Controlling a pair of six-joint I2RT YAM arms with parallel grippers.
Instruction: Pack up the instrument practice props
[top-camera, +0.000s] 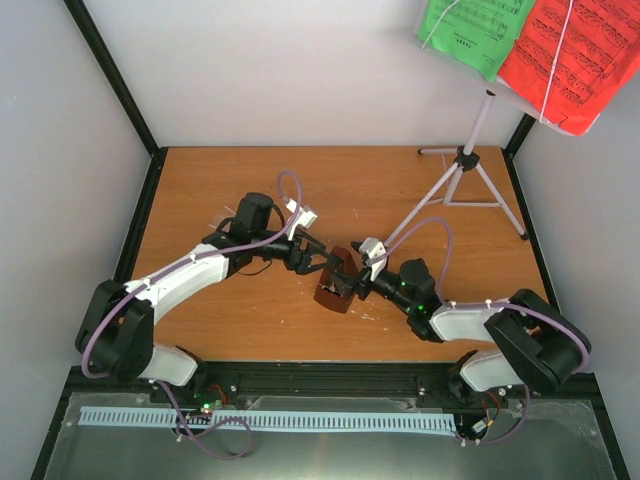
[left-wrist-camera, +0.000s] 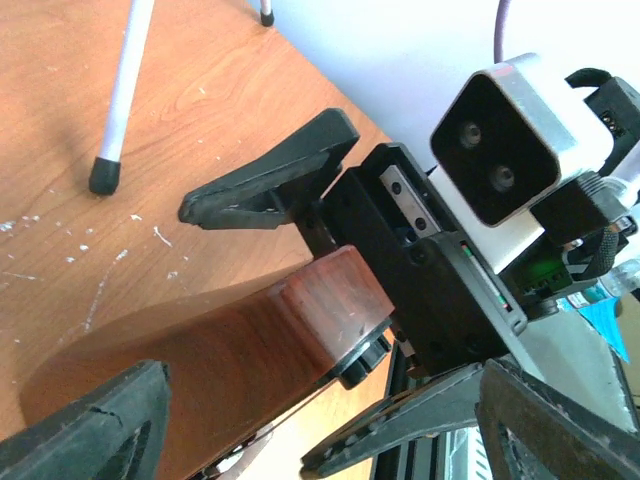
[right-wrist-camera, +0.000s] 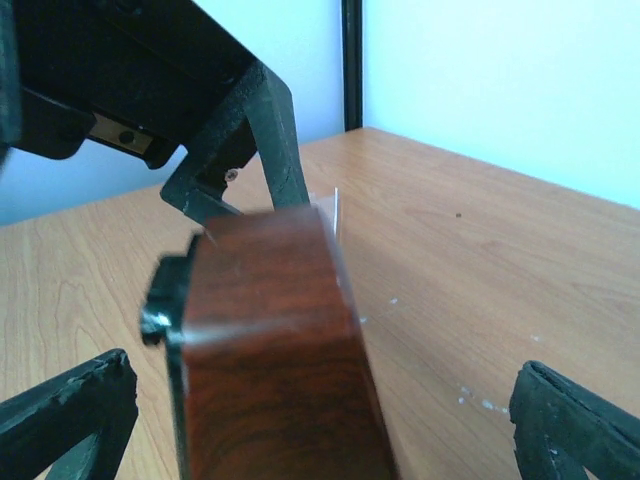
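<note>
The dark brown metronome (top-camera: 334, 285) stands upright on the table between my two grippers. My left gripper (top-camera: 322, 262) is open, its fingers either side of the metronome (left-wrist-camera: 200, 370) in the left wrist view. My right gripper (top-camera: 353, 283) is open too. Its fingertips (right-wrist-camera: 70, 410) stand either side of the metronome (right-wrist-camera: 280, 350), whose black side faces left. The white tripod music stand (top-camera: 462, 172) stands at the back right and holds a green sheet (top-camera: 476, 30) and a red sheet (top-camera: 572, 58).
A stand leg with a black foot (left-wrist-camera: 105, 172) rests on the table beyond the metronome. The right arm's camera housing (left-wrist-camera: 500, 140) sits close in front of the left gripper. Grey walls and black frame posts (top-camera: 112, 75) enclose the wooden table (top-camera: 250, 190).
</note>
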